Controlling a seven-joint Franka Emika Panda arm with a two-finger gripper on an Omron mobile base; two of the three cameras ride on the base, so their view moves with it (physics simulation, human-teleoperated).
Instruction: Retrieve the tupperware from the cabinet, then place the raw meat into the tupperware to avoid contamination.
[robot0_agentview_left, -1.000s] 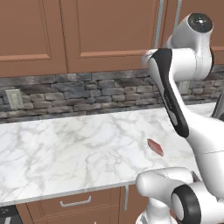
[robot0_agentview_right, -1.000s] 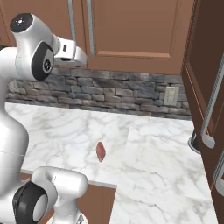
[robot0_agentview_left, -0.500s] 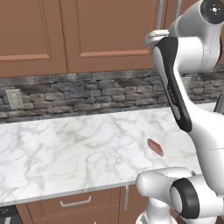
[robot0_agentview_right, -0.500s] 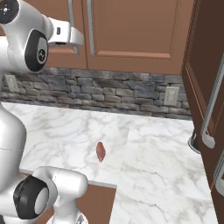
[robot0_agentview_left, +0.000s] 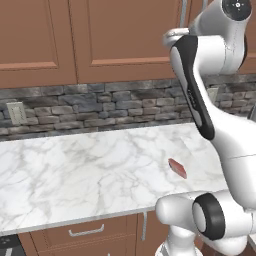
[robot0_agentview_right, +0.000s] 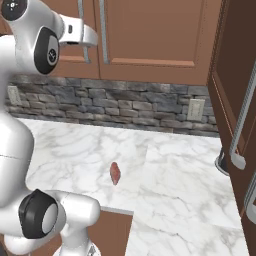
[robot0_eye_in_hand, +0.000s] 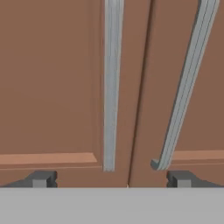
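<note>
Left handle (robot0_eye_in_hand: 111, 87): silver bar on the shut cabinet (robot0_eye_in_hand: 52, 87), rigid, likely slick.
Gripper (robot0_eye_in_hand: 111, 178): jaws spread wide, empty, facing the door seam.
Right handle (robot0_eye_in_hand: 183, 92): curved bar, the other likely hold.
Raw meat (robot0_agentview_left: 177, 168): lying on the marble counter (robot0_agentview_left: 75, 170); probably soft, slippery.

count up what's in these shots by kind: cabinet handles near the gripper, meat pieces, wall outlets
cabinet handles in the hand view: 2 (left handle, right handle)
raw meat on the counter: 1
wall outlets on the stone backsplash: 2 (left outlet, right outlet)
total: 5
</note>
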